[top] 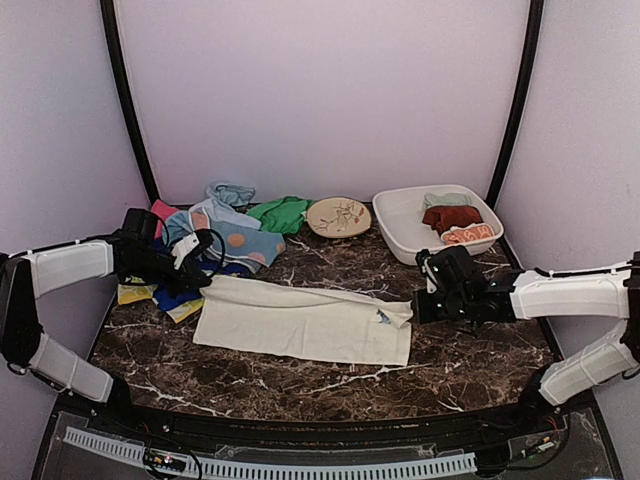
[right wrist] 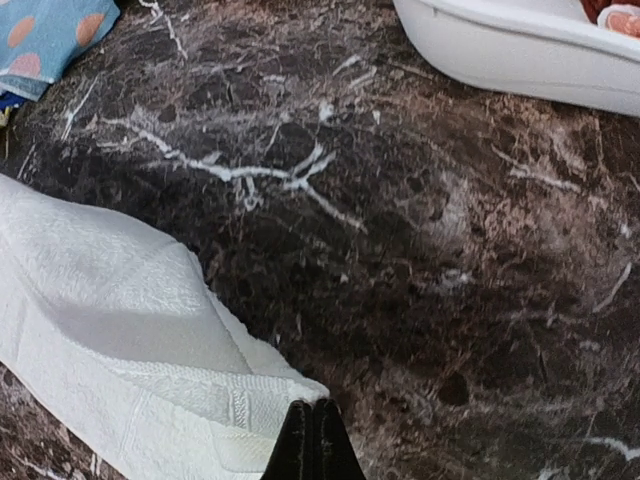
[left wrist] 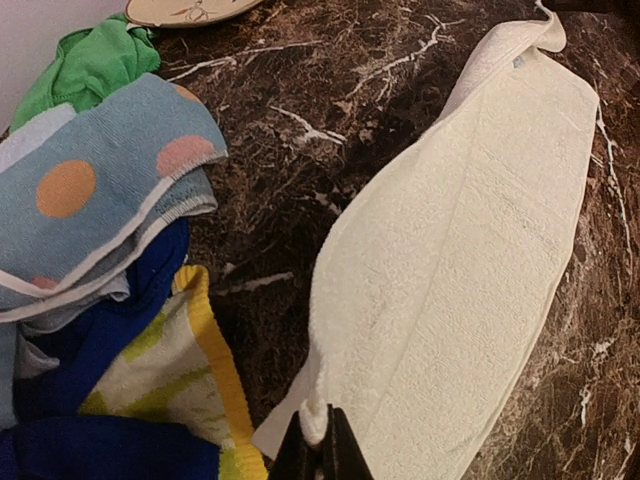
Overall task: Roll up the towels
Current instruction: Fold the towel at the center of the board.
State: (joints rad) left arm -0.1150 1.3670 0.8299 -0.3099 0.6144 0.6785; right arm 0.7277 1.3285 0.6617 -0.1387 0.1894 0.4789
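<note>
A white towel (top: 305, 322) lies folded lengthwise across the middle of the dark marble table. My left gripper (top: 203, 283) is shut on its far left corner; the left wrist view shows the towel (left wrist: 460, 270) pinched between the black fingertips (left wrist: 322, 452). My right gripper (top: 418, 305) is shut on the towel's far right corner (right wrist: 170, 370), with the fingertips (right wrist: 315, 445) closed on the hem. A pile of other towels sits at the back left: light blue with orange dots (top: 232, 240), green (top: 280, 213), blue and yellow (top: 178, 298).
A round cream patterned plate (top: 338, 216) lies at the back centre. A white rectangular tub (top: 400, 232) at the back right holds rolled dark red and orange towels (top: 455, 222). The towel pile (left wrist: 90, 250) lies just behind and beneath my left gripper.
</note>
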